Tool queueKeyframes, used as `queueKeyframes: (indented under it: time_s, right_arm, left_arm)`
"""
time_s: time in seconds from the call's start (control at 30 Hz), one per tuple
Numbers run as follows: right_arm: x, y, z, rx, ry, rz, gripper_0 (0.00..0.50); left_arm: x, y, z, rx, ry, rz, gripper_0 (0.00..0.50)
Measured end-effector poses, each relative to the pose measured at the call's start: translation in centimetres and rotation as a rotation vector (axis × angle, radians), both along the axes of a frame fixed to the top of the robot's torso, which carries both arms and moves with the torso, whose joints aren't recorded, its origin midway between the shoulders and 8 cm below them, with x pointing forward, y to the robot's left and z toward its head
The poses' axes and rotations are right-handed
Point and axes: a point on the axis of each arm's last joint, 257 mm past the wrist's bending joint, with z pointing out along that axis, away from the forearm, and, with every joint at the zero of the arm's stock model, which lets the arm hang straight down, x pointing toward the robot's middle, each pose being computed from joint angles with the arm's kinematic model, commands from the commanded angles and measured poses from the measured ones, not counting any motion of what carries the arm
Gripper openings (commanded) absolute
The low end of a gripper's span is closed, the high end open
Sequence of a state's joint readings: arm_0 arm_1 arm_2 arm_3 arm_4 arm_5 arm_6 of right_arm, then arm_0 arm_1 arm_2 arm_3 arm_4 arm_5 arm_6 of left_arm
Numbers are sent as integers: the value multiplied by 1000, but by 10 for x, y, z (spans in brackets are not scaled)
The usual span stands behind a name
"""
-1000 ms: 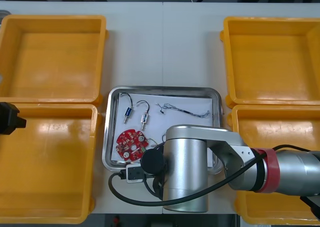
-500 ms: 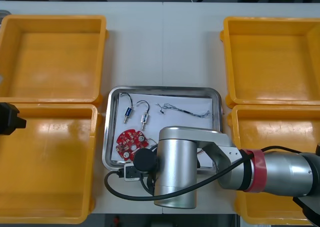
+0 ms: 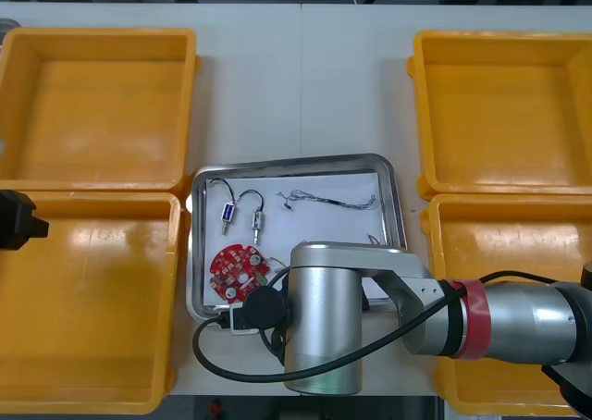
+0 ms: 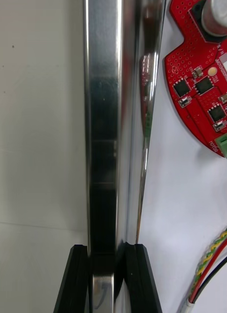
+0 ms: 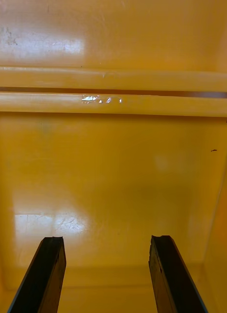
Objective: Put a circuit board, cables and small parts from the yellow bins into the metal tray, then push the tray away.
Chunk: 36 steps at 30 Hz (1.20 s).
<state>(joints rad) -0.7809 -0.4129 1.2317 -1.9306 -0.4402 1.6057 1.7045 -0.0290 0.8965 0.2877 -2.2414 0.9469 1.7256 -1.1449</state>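
while the metal tray (image 3: 196,253) sits on the light table (image 3: 301,78) between the four yellow bins (image 3: 92,115), the right gripper (image 4: 107,274) is down at the tray's near rim and clamped onto it: in the right wrist view its two black fingers (image 4: 78,281) stand apart by just the thickness of that shiny rim, one outside the tray over the table, the other inside on the white lining. from the front, the right arm (image 3: 324,318) reaches across the tray's near edge and hides its near right part. the tray lies a little askew, its far edge not quite in line with the bins. inside the tray, the red circuit board (image 3: 238,272) lies flat toward the near left corner, just inside the clamped rim. beyond the board, toward the tray's far left corner, two small metal parts (image 3: 226,212) lie side by side, each with a short black cable looping from it. a blue and white twisted cable (image 3: 328,200) stretches along the tray's far side, to the right of them. a red and yellow cable (image 4: 211,254) lies on the lining near the inner finger, a black wire next to it. the left gripper (image 5: 108,274) hangs well to the left of the tray over the near left bin, its fingers wide apart and holding nothing, bare yellow floor between them.
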Motion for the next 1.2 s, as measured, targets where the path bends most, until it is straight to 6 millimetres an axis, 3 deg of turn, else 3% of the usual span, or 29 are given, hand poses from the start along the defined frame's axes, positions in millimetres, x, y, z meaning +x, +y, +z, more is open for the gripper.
queueKeyframes:
  time_s: [0.8,1.2]
  right_arm:
    - [40,4,37,-3,-107,10,0]
    - [80,-11,50,-34,-154,-70,0]
  left_arm:
    - [0,0,0,0,0,0,500]
    - [0,0,0,0,0,0,500]
